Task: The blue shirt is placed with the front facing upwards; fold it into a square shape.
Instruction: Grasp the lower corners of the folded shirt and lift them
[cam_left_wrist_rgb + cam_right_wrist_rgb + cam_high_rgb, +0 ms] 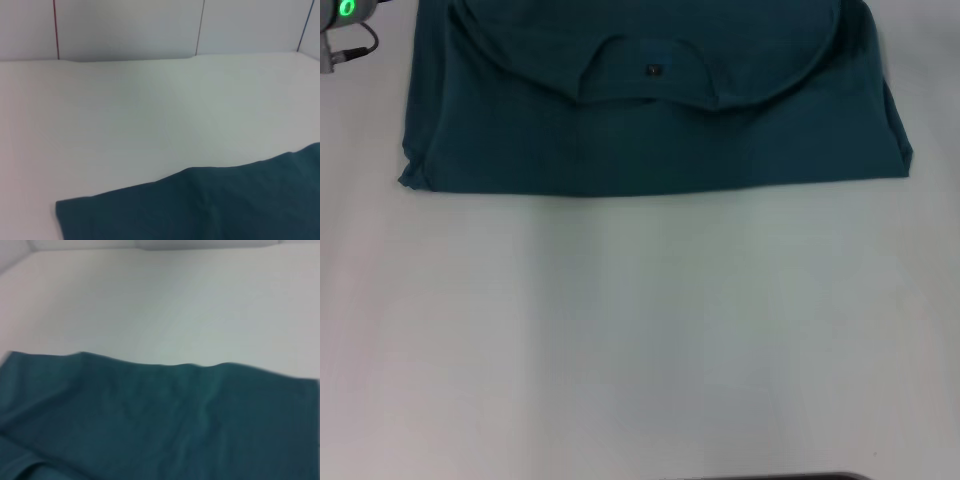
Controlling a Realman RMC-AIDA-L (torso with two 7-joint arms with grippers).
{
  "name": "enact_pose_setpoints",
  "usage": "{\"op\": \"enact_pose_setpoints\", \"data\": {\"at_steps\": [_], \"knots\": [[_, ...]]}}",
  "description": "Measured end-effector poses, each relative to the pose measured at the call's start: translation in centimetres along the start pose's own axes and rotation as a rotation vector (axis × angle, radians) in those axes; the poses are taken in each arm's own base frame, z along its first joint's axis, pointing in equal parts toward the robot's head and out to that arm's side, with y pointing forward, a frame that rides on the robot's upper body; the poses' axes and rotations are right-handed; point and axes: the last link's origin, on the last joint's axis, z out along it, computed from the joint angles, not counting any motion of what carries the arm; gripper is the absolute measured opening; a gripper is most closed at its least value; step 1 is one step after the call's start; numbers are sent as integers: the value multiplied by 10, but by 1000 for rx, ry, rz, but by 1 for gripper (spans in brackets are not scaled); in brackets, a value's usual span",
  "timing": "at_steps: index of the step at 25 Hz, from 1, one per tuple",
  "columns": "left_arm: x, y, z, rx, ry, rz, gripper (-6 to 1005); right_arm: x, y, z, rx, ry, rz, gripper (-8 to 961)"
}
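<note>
The blue shirt (650, 140) lies folded into a wide band at the far side of the white table (640, 330). Its near edge runs straight from left to right. The round collar (620, 45) and the small dark neck label (654, 69) face up, and a curved cloth edge lies around them. The chest lettering is hidden. Part of my left arm's end (340, 30), with a green light and a cable, shows beside the shirt's far left corner. The right gripper is out of view. The shirt's edge also shows in the left wrist view (225, 205) and the right wrist view (150, 415).
The bare white tabletop stretches from the shirt's near edge towards me. A dark strip (770, 476) shows at the table's near edge. A pale panelled wall (125, 25) stands behind the table in the left wrist view.
</note>
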Motion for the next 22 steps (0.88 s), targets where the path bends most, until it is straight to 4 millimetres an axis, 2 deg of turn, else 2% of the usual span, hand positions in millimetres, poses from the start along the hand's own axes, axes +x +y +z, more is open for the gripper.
{"op": "enact_pose_setpoints", "data": {"at_steps": [3, 6, 11, 14, 17, 22], "knots": [[-1, -10, -21, -48, 12, -102, 873, 8, 0, -13, -112, -10, 52, 825], [-9, -15, -48, -183, -5, -232, 917, 25, 0, -39, -270, -86, 71, 914], [-34, -34, -87, -400, -71, -443, 933, 65, -3, -82, -442, -266, 43, 905], [-54, -41, -96, -449, -129, -529, 934, 90, 0, -93, -476, -338, 22, 904], [-77, -52, -98, -411, -153, -607, 934, 111, 4, -95, -491, -362, 29, 904], [-99, -60, -95, -338, -164, -691, 934, 120, 9, -93, -498, -373, 39, 903]]}}
